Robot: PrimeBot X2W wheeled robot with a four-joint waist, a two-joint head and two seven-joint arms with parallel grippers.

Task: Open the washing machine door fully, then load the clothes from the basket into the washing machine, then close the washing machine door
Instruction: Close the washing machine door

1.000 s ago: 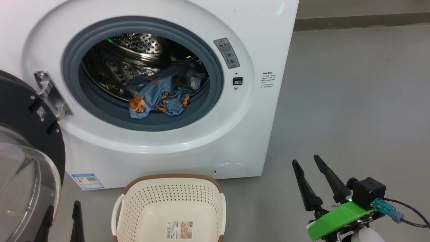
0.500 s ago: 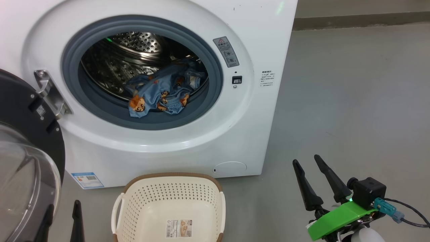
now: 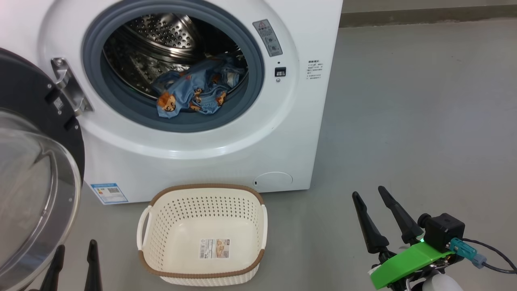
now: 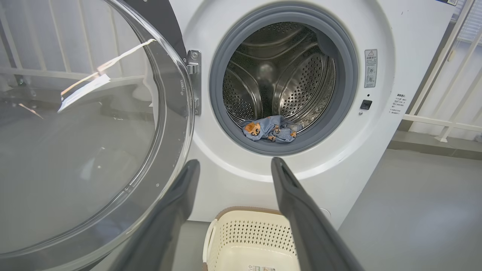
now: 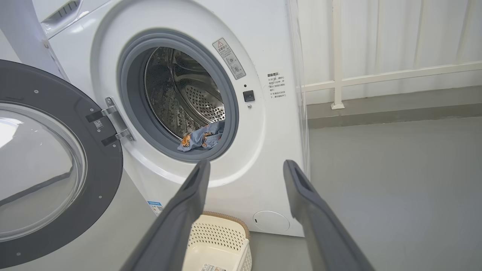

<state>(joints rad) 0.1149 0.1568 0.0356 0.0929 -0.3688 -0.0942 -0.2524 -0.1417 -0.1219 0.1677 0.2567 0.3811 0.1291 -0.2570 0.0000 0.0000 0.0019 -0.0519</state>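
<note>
The white washing machine [image 3: 194, 161] stands with its door [image 3: 36, 133] swung wide to the left, glass bowl bulging out. Light blue clothes [image 3: 194, 93] with orange-brown figures lie at the front lip of the steel drum, seen too in the left wrist view [image 4: 271, 128] and the right wrist view [image 5: 203, 138]. On the floor before the machine, the cream basket [image 3: 161, 226] holds no clothes, only its label. My left gripper [image 3: 74, 252] is open at the lower left by the door glass. Low on the right, my right gripper [image 3: 368, 193] hangs open over bare floor.
Grey floor [image 3: 404, 113] stretches to the right of the machine. A white railing [image 5: 376, 77] and curtain stand behind it along the wall. The door glass [image 4: 75, 131] is close to my left fingers.
I have moved back, so machine and basket sit higher in view and the whole basket shows. Both grippers have moved along with me; the clothes lie as before.
</note>
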